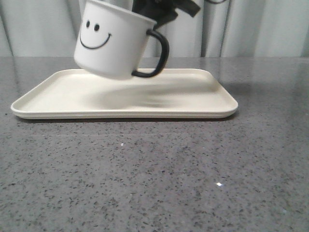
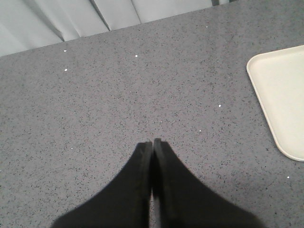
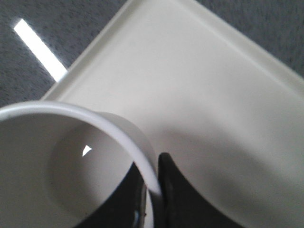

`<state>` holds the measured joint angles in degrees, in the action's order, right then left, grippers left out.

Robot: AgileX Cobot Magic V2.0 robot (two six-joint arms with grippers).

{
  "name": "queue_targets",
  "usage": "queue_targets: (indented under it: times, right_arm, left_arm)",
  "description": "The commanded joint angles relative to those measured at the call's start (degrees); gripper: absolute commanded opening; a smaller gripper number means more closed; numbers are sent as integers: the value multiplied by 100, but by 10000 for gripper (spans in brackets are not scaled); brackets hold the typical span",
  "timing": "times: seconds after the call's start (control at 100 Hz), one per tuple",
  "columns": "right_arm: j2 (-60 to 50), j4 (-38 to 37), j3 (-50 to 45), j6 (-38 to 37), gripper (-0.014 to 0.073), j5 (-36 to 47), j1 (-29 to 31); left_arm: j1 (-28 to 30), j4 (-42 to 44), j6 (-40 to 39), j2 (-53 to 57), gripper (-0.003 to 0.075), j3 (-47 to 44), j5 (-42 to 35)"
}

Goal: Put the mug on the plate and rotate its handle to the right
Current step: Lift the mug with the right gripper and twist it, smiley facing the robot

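Observation:
The white mug (image 1: 112, 41) with its black smiley face hangs tilted in the air above the cream plate (image 1: 63, 99), clear of its surface. Its black handle (image 1: 158, 54) points right. My right gripper (image 1: 159, 12) is shut on the mug's rim from above; in the right wrist view one finger is inside the mug (image 3: 57, 161) and one outside, gripper (image 3: 153, 178) pinching the wall over the plate (image 3: 213, 95). My left gripper (image 2: 153, 142) is shut and empty over bare table, left of the plate's corner (image 2: 280, 90).
The grey speckled table (image 1: 154, 183) stretches in front of the plate. Pale curtains (image 1: 260, 26) hang behind the table's far edge. A bright light streak (image 3: 40, 47) reflects on the table beside the plate.

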<state>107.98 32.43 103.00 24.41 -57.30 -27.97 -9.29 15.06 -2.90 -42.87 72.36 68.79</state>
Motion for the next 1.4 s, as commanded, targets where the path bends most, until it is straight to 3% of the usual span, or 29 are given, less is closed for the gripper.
queue_targets:
  times: [0.0, 0.32, 0.93, 1.39]
  right_arm:
    - [-391, 247, 834, 323, -110, -248, 29]
    - [-262, -446, 2559, 1182, -110, -1407, 29]
    - [664, -680, 2561, 1739, -110, -1920, 10]
    - [755, -646, 2482, 2218, -110, -1925, 10]
  left_arm:
    - [5, 58, -62, 9, -20, 116, -316]
    - [5, 58, -62, 9, -20, 116, -303]
    - [5, 58, -62, 9, -20, -162, -303]
    - [5, 58, -62, 9, -20, -173, -303]
